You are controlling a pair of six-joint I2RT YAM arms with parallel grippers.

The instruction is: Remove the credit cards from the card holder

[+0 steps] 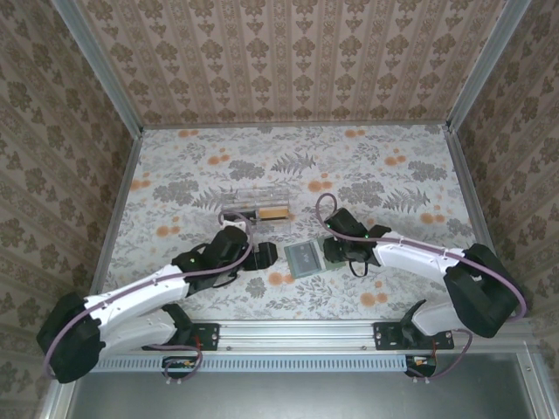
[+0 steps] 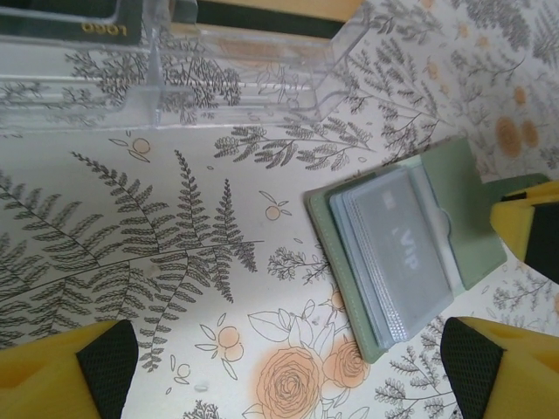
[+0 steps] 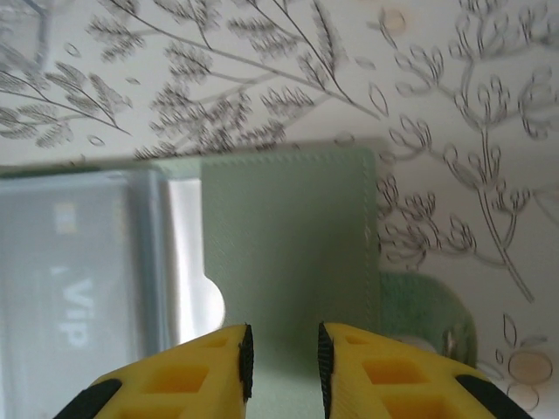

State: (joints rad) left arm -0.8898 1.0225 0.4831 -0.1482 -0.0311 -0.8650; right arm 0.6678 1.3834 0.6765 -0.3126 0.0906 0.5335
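The grey-green card holder (image 1: 307, 259) lies open on the floral table between both grippers. Grey credit cards (image 2: 393, 253) marked "VIP" are stacked in its pocket, their ends sticking out toward the bottom of the left wrist view. My left gripper (image 2: 288, 367) hovers just left of the holder, jaws wide open and empty, its right fingertip (image 2: 472, 358) beside the holder's lower corner. My right gripper (image 3: 284, 367) is over the holder's plain panel (image 3: 288, 236). Its jaws stand a narrow gap apart with nothing between them. The cards (image 3: 79, 288) lie to the left of it.
A clear plastic box (image 1: 256, 209) with black and orange contents stands just behind the left gripper (image 1: 262, 257). A green strap with a snap (image 3: 428, 314) sticks out from the holder's right edge. Patterned walls enclose the table on three sides.
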